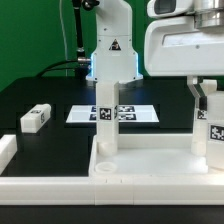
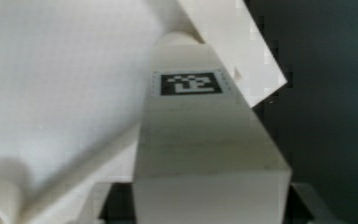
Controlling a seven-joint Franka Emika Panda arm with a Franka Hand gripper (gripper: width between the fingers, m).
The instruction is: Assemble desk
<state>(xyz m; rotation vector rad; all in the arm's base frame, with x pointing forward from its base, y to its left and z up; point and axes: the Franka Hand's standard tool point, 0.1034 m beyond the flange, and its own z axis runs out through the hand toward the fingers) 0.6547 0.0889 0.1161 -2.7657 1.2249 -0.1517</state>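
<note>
— Where the fingers [image 1: 200, 95] sit now, what have they got?
— Closed partway on the held leg [image 1: 212, 138], which stands upright at the exterior view's right. In the wrist view the held leg [image 2: 208, 150] fills the gap, with the dark fingers [image 2: 119, 205] against both its sides and its tag facing the camera.
— Desk panel?
— The desk panel [image 1: 150, 162] lies flat on the black tabletop [image 1: 40, 90], rim up, nearest the camera. The held leg stands at its corner on the exterior view's right. Can't tell if it's seated in the socket.
— Other legs?
— Two are upright at the panel's far corners, tags visible. The fourth leg [image 1: 35, 120] lies loose on the tabletop, well apart, toward the exterior view's left.
— Rest?
— The marker board [image 1: 135, 114] lies flat behind the panel, in front of the arm base [image 1: 110, 55].
</note>
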